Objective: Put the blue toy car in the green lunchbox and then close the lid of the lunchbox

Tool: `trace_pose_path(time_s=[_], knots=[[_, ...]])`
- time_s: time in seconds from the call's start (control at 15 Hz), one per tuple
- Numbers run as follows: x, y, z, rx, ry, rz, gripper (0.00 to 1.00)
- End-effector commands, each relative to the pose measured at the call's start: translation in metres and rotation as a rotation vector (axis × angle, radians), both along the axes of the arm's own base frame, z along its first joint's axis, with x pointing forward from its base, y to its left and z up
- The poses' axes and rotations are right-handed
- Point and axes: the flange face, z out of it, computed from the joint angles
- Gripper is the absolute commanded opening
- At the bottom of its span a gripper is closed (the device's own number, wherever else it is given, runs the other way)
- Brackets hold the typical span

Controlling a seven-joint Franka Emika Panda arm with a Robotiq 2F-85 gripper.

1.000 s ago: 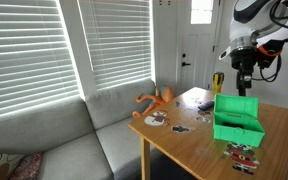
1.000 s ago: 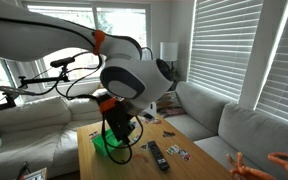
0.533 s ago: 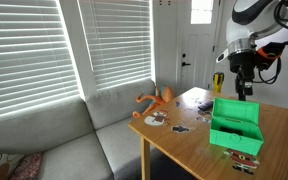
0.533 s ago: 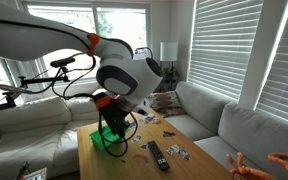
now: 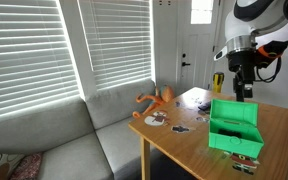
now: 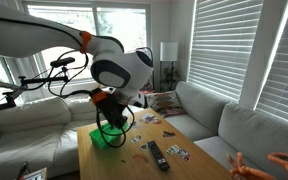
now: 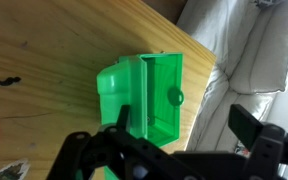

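Note:
The green lunchbox (image 5: 234, 126) stands on the wooden table (image 5: 189, 140) and also shows in the other exterior view (image 6: 103, 138). In the wrist view it (image 7: 144, 92) lies just ahead of me, a round knob on one face. The lid of the lunchbox is open. My gripper (image 7: 184, 125) is open and empty. One finger (image 7: 122, 120) is over the box's near end. The other finger (image 7: 250, 126) is beyond the table edge, over the couch. In both exterior views the gripper (image 5: 242, 92) (image 6: 110, 122) hangs right above the box. I cannot make out the blue toy car.
An orange octopus toy (image 5: 156, 100) sits at the table's far corner. Small toys and cards (image 5: 242, 152) lie around the box. A black remote (image 6: 156, 153) lies mid-table. A grey couch (image 5: 94, 140) borders the table.
The arm has swung a little sideways above the lunchbox. The lunchbox has shifted slightly on the table and looks taller in an exterior view. The jaws stay open.

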Motion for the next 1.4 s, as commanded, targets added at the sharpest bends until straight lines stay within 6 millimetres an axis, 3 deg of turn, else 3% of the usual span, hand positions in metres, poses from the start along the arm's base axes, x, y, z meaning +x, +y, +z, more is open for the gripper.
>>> trace_pose_path(time_s=[0.0,0.33,1.33], knots=[[-0.008,0.019,0.01,-0.046,-0.029,0.014,1.0],[-0.006,0.043,0.011,-0.075,-0.034,0.058,1.0],[-0.02,0.088,0.026,-0.173,-0.071,0.177,1.0]])
